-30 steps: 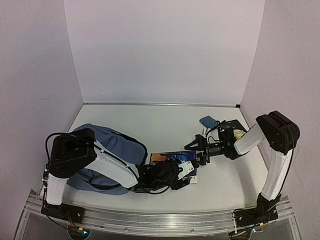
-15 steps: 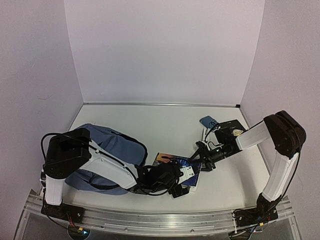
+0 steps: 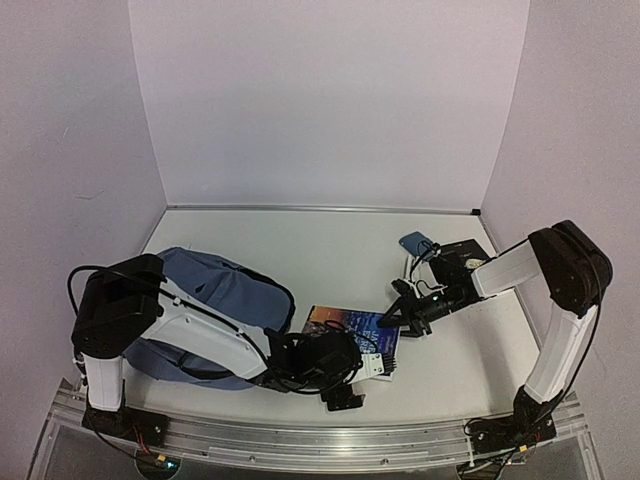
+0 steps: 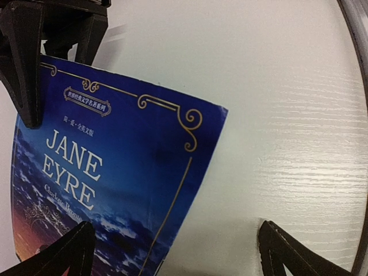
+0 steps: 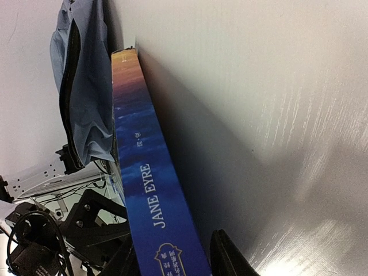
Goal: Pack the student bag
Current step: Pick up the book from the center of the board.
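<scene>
Jaws of the left gripper (image 4: 175,244) are wide apart, low down near the front of the white table (image 3: 330,250). They hold nothing. One tip sits over the blue Jane Eyre book (image 4: 115,172) and the other tip is over bare table. The book has gold curly lines and white letters on its cover. The end of the book toward the right arm is a little off the table, with a dark shadow under it. The right gripper (image 3: 395,318) is at that end, with one finger on each side of the book, both very close to it. I cannot tell if they squeeze it yet. Over on the left, the student bag (image 3: 225,290) lies on the table, just beside the book's other end. It is soft and gray-blue with a dark zip. Farther back on the right, a small light-blue thing (image 3: 415,242) and a dark flat thing (image 3: 468,258) lie near the wall.
</scene>
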Available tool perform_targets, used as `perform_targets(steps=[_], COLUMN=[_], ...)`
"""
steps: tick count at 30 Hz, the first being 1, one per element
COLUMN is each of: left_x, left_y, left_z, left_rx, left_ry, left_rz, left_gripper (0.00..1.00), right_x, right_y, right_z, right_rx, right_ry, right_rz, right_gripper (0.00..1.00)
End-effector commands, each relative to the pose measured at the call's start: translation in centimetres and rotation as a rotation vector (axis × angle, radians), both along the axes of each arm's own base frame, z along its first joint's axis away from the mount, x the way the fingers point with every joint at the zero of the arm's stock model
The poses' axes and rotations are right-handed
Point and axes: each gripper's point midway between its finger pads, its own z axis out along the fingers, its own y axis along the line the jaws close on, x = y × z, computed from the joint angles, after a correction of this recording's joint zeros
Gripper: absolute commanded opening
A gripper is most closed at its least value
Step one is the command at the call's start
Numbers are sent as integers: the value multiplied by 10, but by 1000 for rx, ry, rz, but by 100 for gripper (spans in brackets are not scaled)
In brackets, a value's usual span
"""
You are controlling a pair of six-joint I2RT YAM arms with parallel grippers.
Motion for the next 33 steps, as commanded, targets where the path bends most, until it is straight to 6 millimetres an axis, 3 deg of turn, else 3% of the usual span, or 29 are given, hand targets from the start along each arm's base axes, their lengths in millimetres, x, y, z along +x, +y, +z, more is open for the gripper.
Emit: perform_targets(steps=[1, 5, 13, 16, 22, 25, 27, 29, 33], left_x=[12, 33, 67, 69, 71, 68, 66, 61, 54], left_y=[13, -1, -40, -48, -45, -44, -43, -41, -28], left_z=[-3, 1, 28, 36, 48, 58, 63, 69, 99], left_rx=[71, 17, -149, -205, -291, -355, -374, -383, -409], left_ry=[-90, -195, -305, -319, -275, -236, -200, -140, 26], left_rz=[22, 76, 195, 184, 181, 171, 178, 187, 279], left_gripper=[98, 87, 53, 48, 43, 42, 45, 55, 78], right_x=[11, 6, 4, 3, -7, -14, -14, -11, 1], right_y=[8, 8, 9, 9, 16, 25, 29, 30, 29], right_z=[22, 22, 22, 24, 22, 28, 32, 37, 58], right_rx=[48, 50, 62, 69, 85, 115, 127, 133, 151], right_ry=[-75, -62, -36, -37, -24, -14, -14, -26, -72], right_rz=[23, 30, 33, 37, 74, 114, 123, 123, 99], right_gripper=[46, 57, 72, 71, 61, 55, 43, 35, 14])
